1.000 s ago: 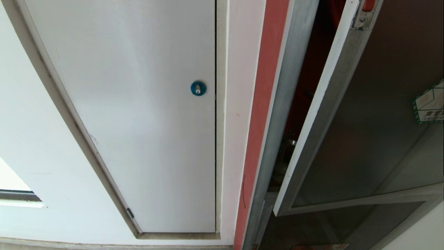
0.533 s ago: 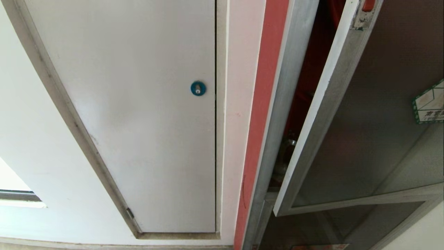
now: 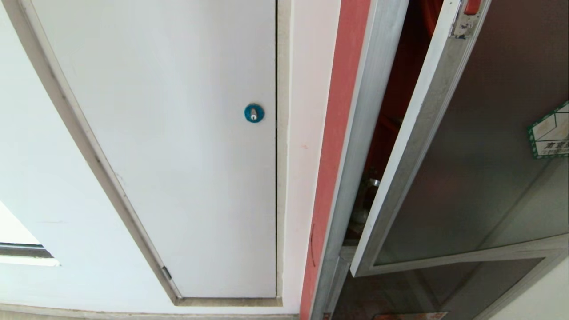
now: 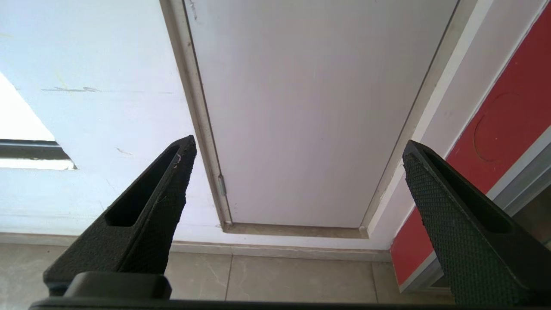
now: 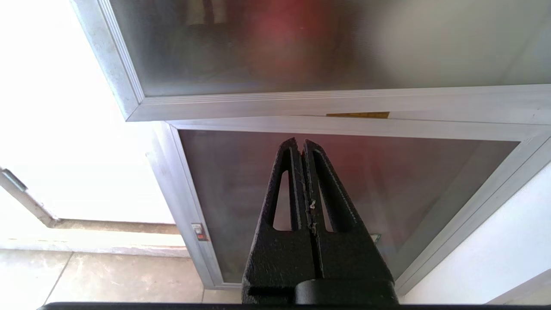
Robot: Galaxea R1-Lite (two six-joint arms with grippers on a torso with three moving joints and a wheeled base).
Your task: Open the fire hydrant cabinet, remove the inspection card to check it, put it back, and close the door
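Observation:
The fire hydrant cabinet (image 3: 355, 178) shows its silver frame on the right of the head view, with red lining (image 3: 400, 89) in the gap. Its door (image 3: 466, 155), dark glass in a silver frame, stands ajar and swung outward. It bears a green-edged sticker (image 3: 549, 133) and a red latch (image 3: 472, 6). The inspection card is out of view. My right gripper (image 5: 300, 142) is shut and empty, low before the door's bottom frame (image 5: 301, 101). My left gripper (image 4: 299, 142) is open and empty, facing the white panel (image 4: 301, 107). Neither arm appears in the head view.
A plain white panel (image 3: 178, 133) with a blue round lock (image 3: 254, 113) fills the left. A red strip (image 3: 338, 133) borders the cabinet. Below the door sits a shorter dark glass panel (image 5: 387, 172) with a small latch (image 5: 197, 230). Beige floor tiles (image 4: 280, 275) lie below.

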